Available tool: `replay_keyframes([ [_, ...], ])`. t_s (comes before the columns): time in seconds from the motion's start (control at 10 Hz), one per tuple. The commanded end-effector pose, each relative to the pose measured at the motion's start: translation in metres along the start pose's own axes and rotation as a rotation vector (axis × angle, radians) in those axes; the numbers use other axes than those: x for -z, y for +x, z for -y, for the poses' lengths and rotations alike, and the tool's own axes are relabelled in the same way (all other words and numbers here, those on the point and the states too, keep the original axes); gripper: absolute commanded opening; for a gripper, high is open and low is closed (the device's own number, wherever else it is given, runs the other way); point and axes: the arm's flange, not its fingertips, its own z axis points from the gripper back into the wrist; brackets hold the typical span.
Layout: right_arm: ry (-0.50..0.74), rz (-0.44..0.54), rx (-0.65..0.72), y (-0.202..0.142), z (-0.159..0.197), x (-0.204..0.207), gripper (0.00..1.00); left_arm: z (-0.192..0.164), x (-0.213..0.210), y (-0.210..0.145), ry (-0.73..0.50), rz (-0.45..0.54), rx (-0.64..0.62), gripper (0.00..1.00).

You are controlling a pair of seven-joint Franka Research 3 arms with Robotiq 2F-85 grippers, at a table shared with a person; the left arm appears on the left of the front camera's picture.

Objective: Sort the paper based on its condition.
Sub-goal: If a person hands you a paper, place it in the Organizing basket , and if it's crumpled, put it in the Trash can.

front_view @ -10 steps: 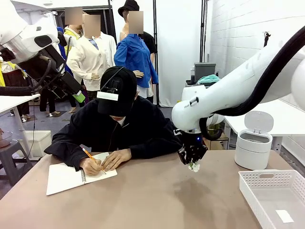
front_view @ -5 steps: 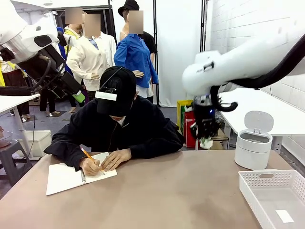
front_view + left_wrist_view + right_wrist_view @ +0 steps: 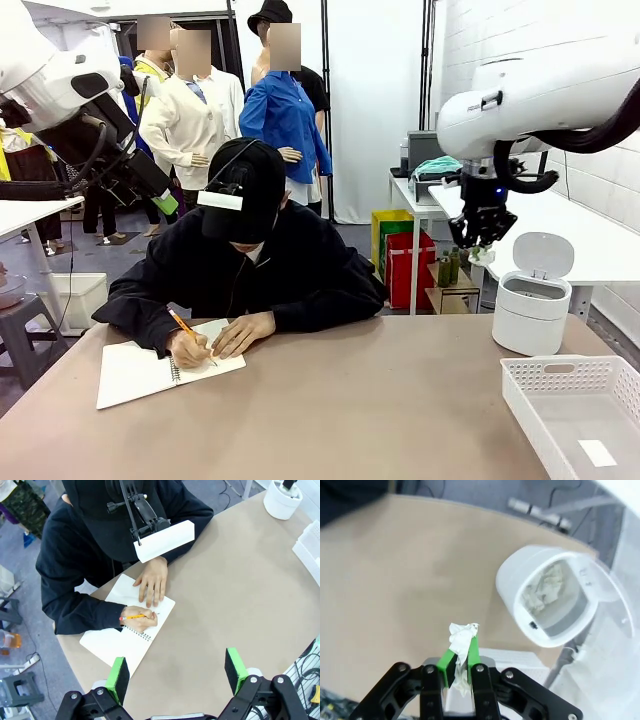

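Crumpled paper wad (image 3: 462,639): pinched between the green pads of the right gripper (image 3: 479,243), jaws closed tight on it. In the right wrist view, white creased paper sticks out past the fingertips at lower centre of the frame.

Front view: the right gripper hangs in the air at upper right, well above the table (image 3: 350,420). It sits above and to the left of the white bin (image 3: 531,312). The bin's lid (image 3: 544,254) stands raised.

Right wrist view: the bin's open mouth lies to the upper right of the fingers. A second wad (image 3: 546,587), also white and creased, lies inside the bin.

Left gripper (image 3: 176,672): jaws wide apart, nothing between the pads. In the front view it is held high at upper left, off the table. Its wrist view looks down on the person (image 3: 85,555) and the tabletop.

Person, far side, centre-left of the front view: writing in a spiral notebook (image 3: 140,372) with an orange pencil (image 3: 191,331). The other hand rests flat on the page.

White slotted basket (image 3: 525,395) at lower right of the front view, on the table. A small white label (image 3: 597,453) lies on its floor.
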Motion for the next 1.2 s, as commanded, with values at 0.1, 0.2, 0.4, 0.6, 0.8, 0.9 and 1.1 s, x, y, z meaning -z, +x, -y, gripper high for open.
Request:
replay_keyframes([
  [0.1, 0.008, 0.063, 0.046, 0.016, 0.019, 0.001, 0.00, -0.001, -0.001, 0.000, 0.009, 0.000, 0.004, 1.00],
  [0.2, -0.004, 0.024, 0.024, 0.006, 0.015, -0.002, 0.00, -0.001, -0.001, 0.000, 0.009, 0.000, 0.004, 1.00],
  [0.4, -0.004, 0.024, 0.024, 0.006, 0.015, -0.002, 0.00, -0.001, -0.001, 0.000, 0.009, 0.000, 0.004, 1.00],
  [0.6, -0.068, 0.002, 0.083, 0.007, 0.046, 0.015, 0.00, -0.001, -0.001, 0.000, 0.009, 0.000, 0.004, 1.00],
  [0.8, -0.047, 0.009, 0.172, -0.002, 0.074, 0.021, 0.00, -0.001, -0.001, 0.000, 0.009, 0.000, 0.004, 1.00],
  [0.9, -0.035, -0.004, 0.189, -0.003, 0.082, 0.023, 0.00, -0.001, -0.001, 0.000, 0.009, 0.000, 0.004, 1.00],
  [1.1, -0.023, -0.001, 0.212, -0.003, 0.091, 0.026, 0.00, -0.001, -0.001, 0.000, 0.009, 0.000, 0.004, 1.00],
])
